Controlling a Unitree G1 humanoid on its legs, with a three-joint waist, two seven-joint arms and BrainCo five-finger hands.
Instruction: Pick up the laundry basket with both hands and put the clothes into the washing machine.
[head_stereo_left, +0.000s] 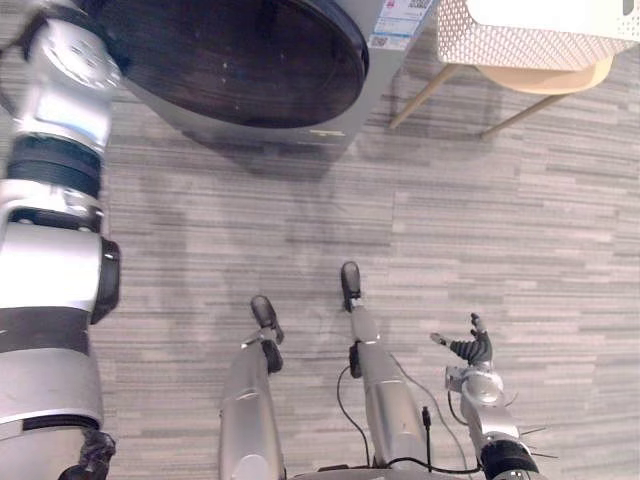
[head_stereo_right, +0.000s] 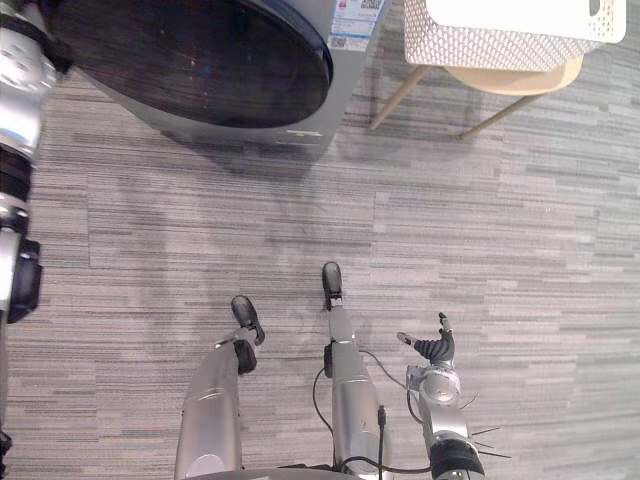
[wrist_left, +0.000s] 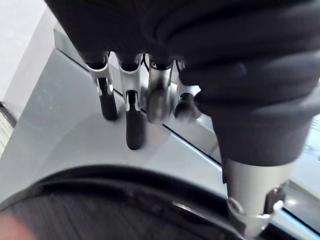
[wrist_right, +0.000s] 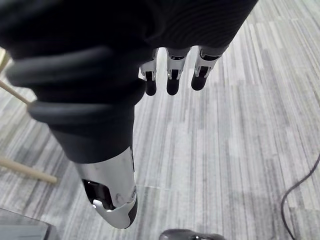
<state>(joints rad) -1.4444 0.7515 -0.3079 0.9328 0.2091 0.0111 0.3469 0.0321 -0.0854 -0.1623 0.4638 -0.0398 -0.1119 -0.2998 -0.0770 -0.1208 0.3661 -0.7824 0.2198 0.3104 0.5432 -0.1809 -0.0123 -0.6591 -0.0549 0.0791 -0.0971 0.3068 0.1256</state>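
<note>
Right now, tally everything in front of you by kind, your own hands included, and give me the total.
Grey washing machine with a dark round door: 1
White perforated laundry basket: 1
Pale wooden stool under the basket: 1
Robot hands, the left hand and the right hand: 2
Total: 5

This looks like a home laundry corner. A grey front-loading washing machine with a dark round glass door (head_stereo_left: 240, 60) stands on grey striped plank flooring (head_stereo_left: 480, 230). Just beside the machine, a white perforated plastic basket (head_stereo_left: 500, 40) sits on a pale wooden stool (head_stereo_left: 550, 78).
</note>
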